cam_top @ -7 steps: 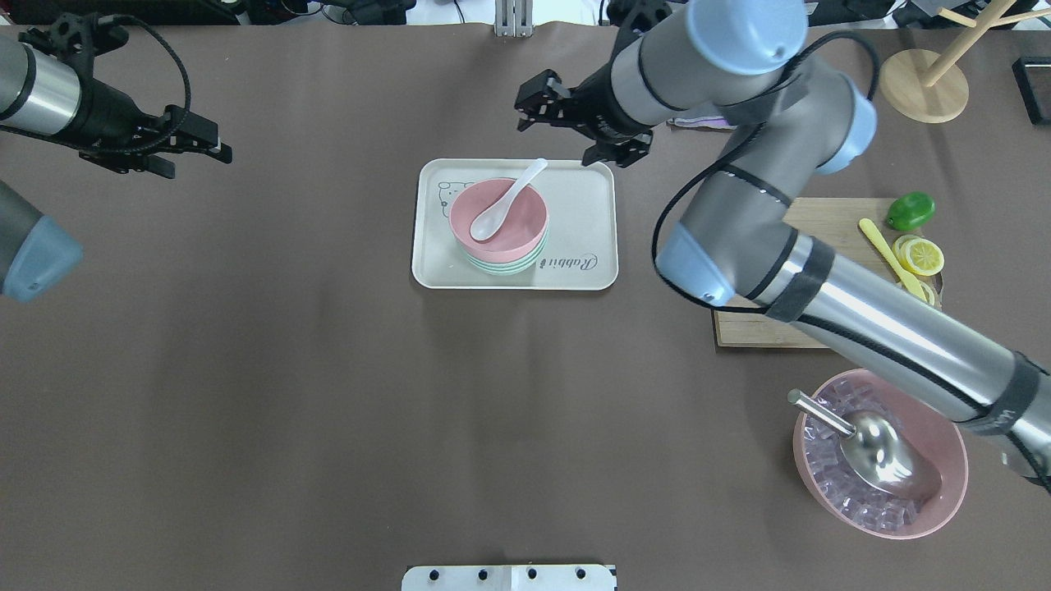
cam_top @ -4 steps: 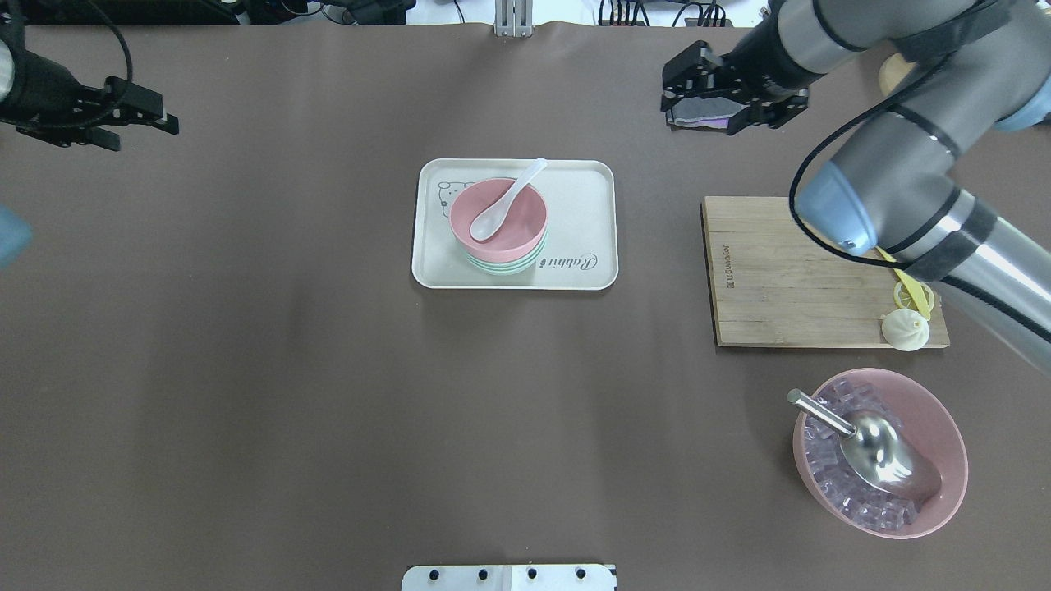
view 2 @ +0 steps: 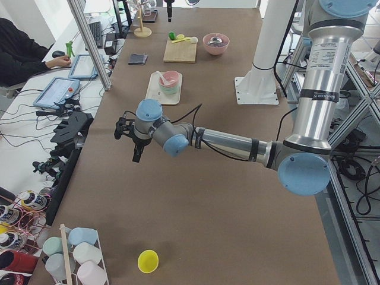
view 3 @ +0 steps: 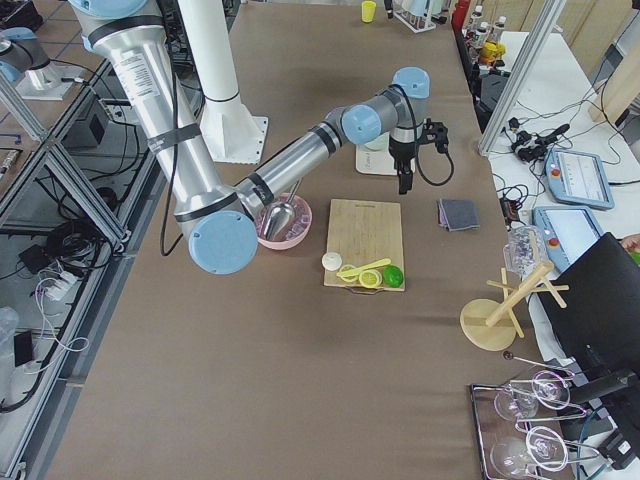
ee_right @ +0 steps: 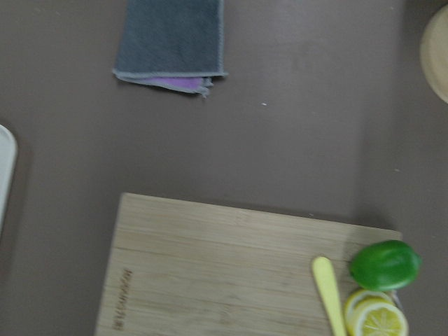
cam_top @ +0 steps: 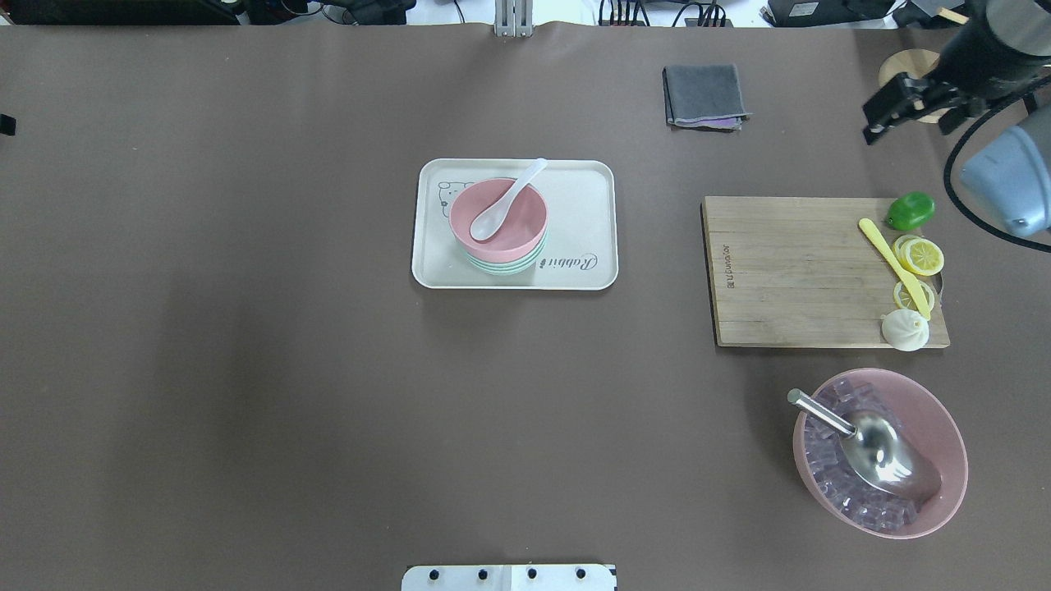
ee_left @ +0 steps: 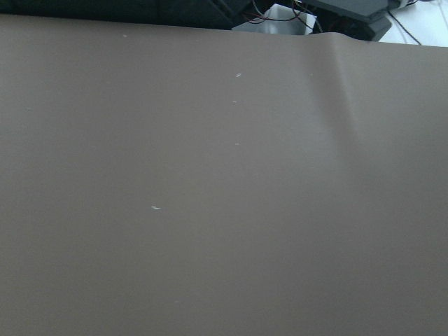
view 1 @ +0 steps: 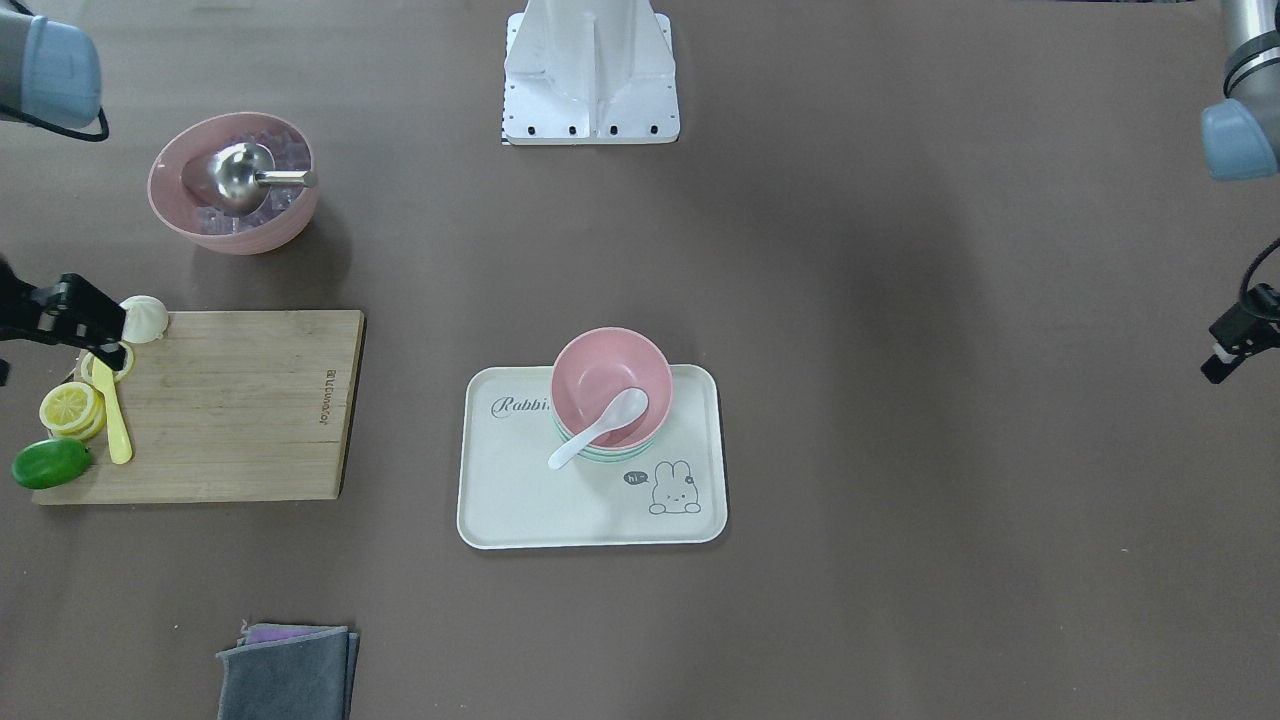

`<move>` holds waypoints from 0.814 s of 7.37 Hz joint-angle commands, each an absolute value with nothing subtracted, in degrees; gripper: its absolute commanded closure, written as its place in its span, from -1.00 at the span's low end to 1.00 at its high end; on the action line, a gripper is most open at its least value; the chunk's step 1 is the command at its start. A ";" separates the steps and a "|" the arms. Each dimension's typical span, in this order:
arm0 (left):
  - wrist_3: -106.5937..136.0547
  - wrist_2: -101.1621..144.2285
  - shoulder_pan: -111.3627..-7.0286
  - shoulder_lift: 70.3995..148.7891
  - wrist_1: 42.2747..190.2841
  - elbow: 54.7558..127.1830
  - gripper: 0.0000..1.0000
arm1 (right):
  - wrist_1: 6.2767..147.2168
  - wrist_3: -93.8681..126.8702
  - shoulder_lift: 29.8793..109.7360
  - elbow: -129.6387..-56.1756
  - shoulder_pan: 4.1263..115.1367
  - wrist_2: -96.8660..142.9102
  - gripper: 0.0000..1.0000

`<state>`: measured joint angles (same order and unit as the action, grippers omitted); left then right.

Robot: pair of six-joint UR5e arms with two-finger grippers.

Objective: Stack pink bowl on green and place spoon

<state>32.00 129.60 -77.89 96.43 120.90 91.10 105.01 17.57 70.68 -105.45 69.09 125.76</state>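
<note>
The pink bowl [cam_top: 513, 230] sits nested on the green bowl [cam_top: 502, 265] on the white rabbit tray [cam_top: 583, 197] at mid-table. The white spoon [cam_top: 505, 201] lies in the pink bowl with its handle over the far rim. The stack also shows in the front-facing view: pink bowl [view 1: 600, 370], spoon [view 1: 598, 428], tray [view 1: 520, 500]. My right gripper [cam_top: 910, 123] is open and empty at the far right, well away from the tray. My left gripper [view 1: 1235, 345] is at the left table edge, only partly in view; in the exterior left view [view 2: 129, 142] its fingers stand apart and empty.
A wooden cutting board [cam_top: 788, 271] holds a lime [cam_top: 910, 211], lemon slices [cam_top: 921, 256] and a yellow knife [cam_top: 891, 254]. A large pink bowl of ice [cam_top: 944, 443] with a metal scoop [cam_top: 878, 447] stands near right. A grey cloth [cam_top: 704, 96] lies at the back.
Both arms have pulled outward from the tray: the right one from above its far edge to the far right corner, the left one almost off the left edge. Bowls and spoon are unmoved.
</note>
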 commanded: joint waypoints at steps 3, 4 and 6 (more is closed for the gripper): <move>29.36 129.63 -80.67 91.49 121.03 88.00 -0.96 | 109.42 -2.46 82.87 -101.08 78.13 123.30 -1.00; 24.22 129.90 -81.47 91.41 120.59 87.02 -0.96 | 107.68 -2.63 84.36 -100.29 78.66 124.35 -1.00; 8.25 133.75 -86.99 92.37 107.03 86.83 -0.96 | 93.24 -2.46 90.68 -95.31 82.42 129.96 -1.00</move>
<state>17.50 131.58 -84.07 91.96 114.74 87.02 101.54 -2.44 87.12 -98.67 80.08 126.58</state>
